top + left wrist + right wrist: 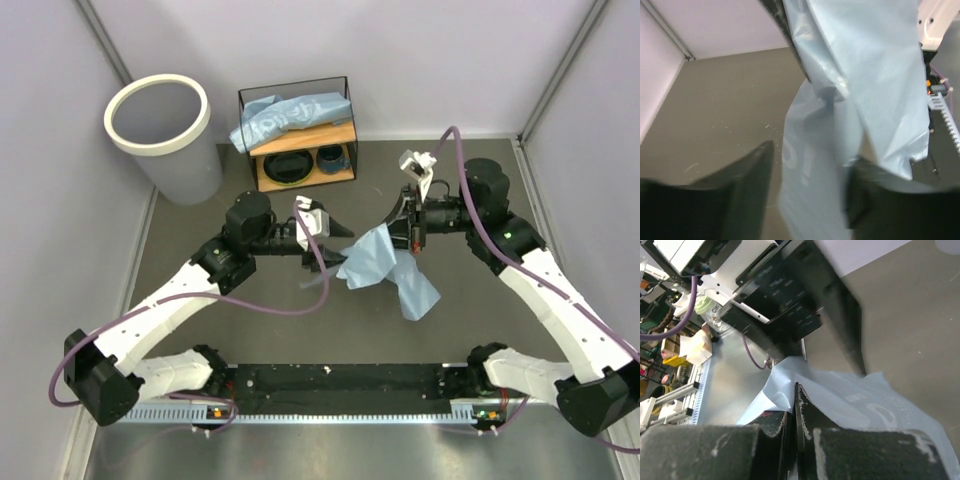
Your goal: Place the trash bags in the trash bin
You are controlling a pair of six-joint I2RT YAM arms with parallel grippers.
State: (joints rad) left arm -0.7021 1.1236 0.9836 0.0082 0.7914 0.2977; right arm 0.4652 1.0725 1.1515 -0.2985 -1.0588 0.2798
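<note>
1. The right gripper (400, 232) is closed tight on the held trash bag (385, 265). In the right wrist view its fingers (805, 415) meet with the pale blue film pinched between them.
2. The bag hangs from that grip at mid-table, between the two arms. Its lower folds droop toward the table (200, 215).
3. The left gripper (342, 229) is just beside the bag with its jaws half open and holds nothing. In the left wrist view the film hangs down in front of the gap between the two dark fingers (740, 190).
4. Faint white lettering shows on the held bag in both wrist views, but it is too blurred to read.
5. The second trash bag (290, 115) lies crumpled on the top of the shelf (340, 133). It carries larger white lettering that cannot be made out.
6. On the shelf's lower board are a dark bowl (288, 167) and a dark cup (331, 158).
7. The trash bin (185, 170) stands upright at the far left, beside the shelf and well apart from the held bag. Its white ring rim is on.
</note>
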